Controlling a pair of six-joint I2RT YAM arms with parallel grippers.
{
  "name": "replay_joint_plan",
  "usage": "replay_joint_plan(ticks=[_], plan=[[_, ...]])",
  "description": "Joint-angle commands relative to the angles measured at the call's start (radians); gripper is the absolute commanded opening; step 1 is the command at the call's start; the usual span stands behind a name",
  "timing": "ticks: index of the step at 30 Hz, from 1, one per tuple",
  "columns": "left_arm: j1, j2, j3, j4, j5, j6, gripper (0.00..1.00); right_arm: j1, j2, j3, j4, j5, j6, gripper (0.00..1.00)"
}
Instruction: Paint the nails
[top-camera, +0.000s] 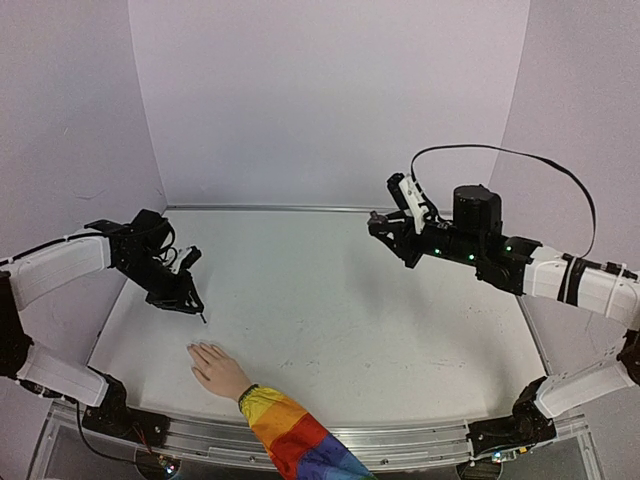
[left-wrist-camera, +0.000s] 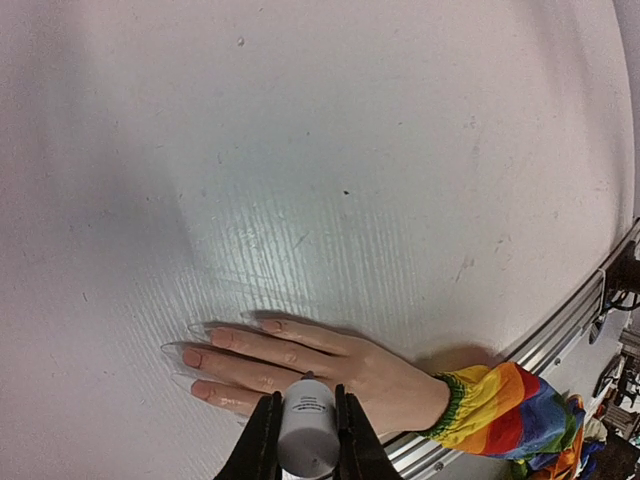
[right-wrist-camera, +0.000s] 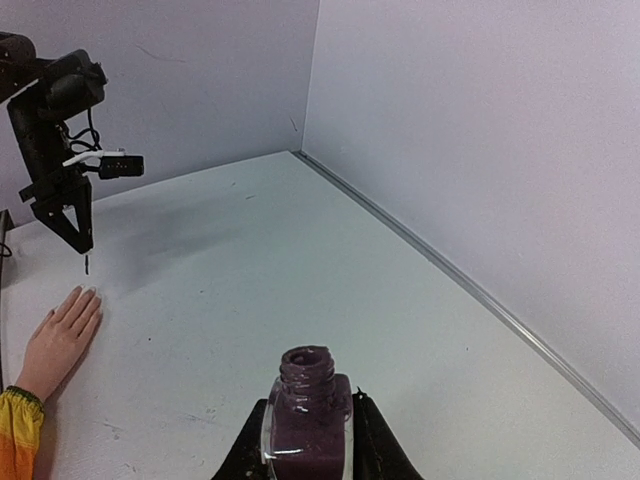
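Table (top-camera: 350, 290): flat, matte white, finely scuffed, with a ribbed aluminium rail (top-camera: 400, 442) along the near edge. A pale beige hand (left-wrist-camera: 330, 365) lies palm down at the near left of the table, fingers slightly spread, in a soft rainbow-striped sleeve (left-wrist-camera: 490, 400) with a gathered cuff. The nails (left-wrist-camera: 180, 350) are long, pointed, pale and translucent. They rest on the surface and point away from the arm bases. No dark polish can be made out on them. The left gripper (left-wrist-camera: 308, 420) is clamped tight on a smooth white cylindrical cap (left-wrist-camera: 308, 440). A thin dark brush (top-camera: 203, 317) hangs down from the cap, near the fingertips but apart from them. The right gripper (right-wrist-camera: 310, 440) is closed on a small square-shouldered glass bottle (right-wrist-camera: 306, 425), held upright at the far right and well apart from the hand. The bottle's round threaded neck is uncapped, and dark purple polish shows through the glass and stains the neck.
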Motion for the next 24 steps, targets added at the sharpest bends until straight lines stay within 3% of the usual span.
replay_joint_plan(ticks=[1,12,18,24], plan=[[0.017,0.071,0.037,-0.012,-0.033,0.013,0.00,-0.030,0.018,0.091,-0.009,-0.027,-0.013,0.00],[0.045,0.165,0.054,-0.034,-0.030,-0.038,0.00,-0.102,0.107,0.160,-0.055,-0.101,-0.006,0.00],[0.046,0.084,0.007,-0.015,-0.063,-0.106,0.00,-0.116,0.112,0.159,-0.063,-0.116,-0.011,0.00],[0.047,0.103,-0.001,0.010,-0.074,-0.111,0.00,-0.122,0.127,0.163,-0.061,-0.154,-0.005,0.00]])
